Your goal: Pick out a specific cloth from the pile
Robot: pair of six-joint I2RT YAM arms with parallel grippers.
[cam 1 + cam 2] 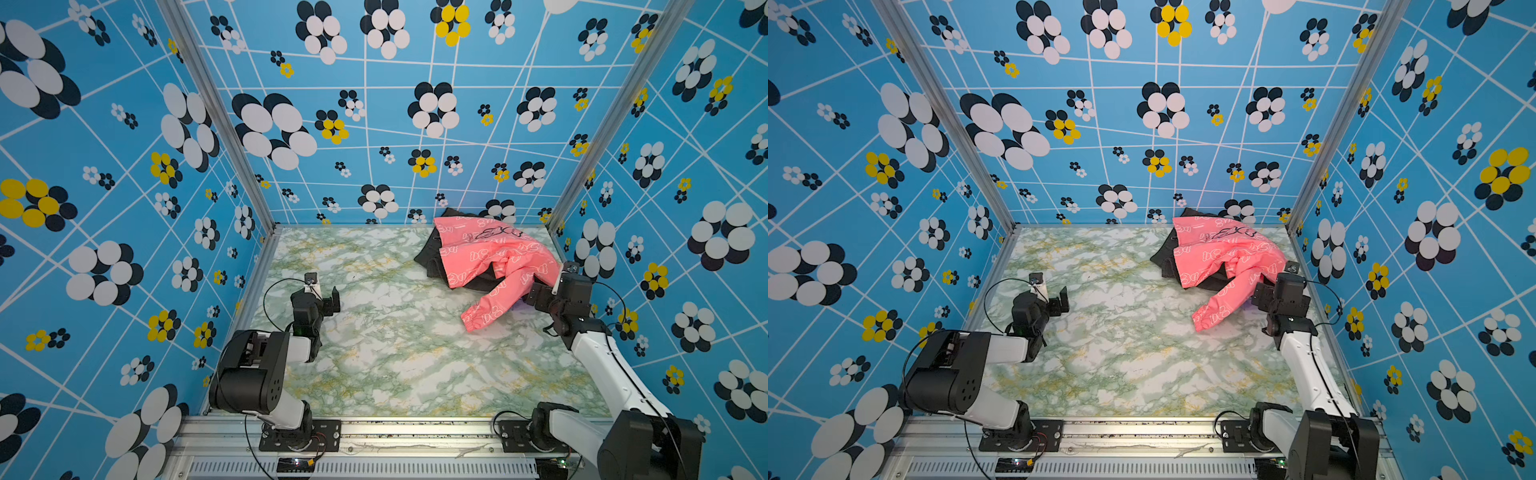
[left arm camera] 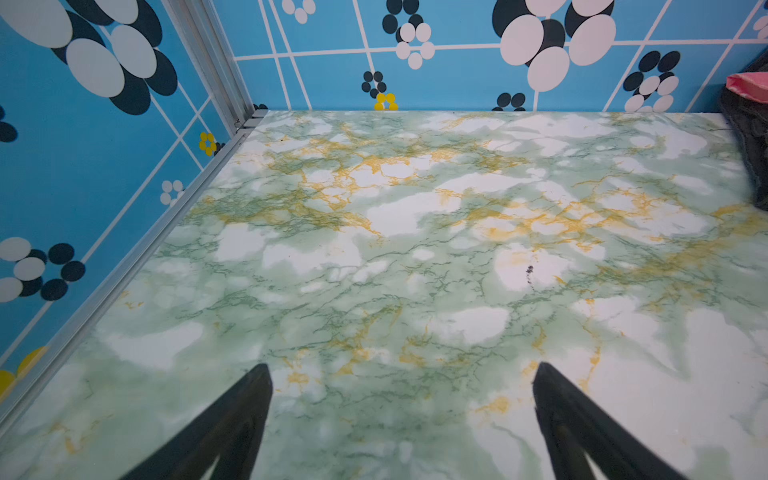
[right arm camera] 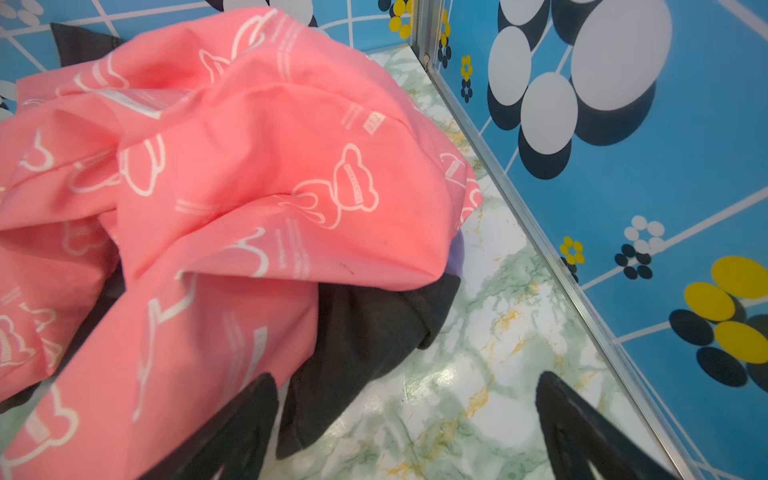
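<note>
Lavender cloth [image 3: 456, 254] peeks from under pile [image 3: 249, 166], near right hand [image 3: 405, 376].

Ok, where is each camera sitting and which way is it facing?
Top views: high above the near edge, looking down at the whole table; the left arm and right arm show, the right reaching the pile.
Left wrist: low over the table, facing the far left corner; the open left gripper shows.
Right wrist: beside the right wall, facing the pink garment, black garment and a sliver of lavender cloth; the open right gripper shows.
Shared: every view catches the pile; the left wrist only its edge.
</note>
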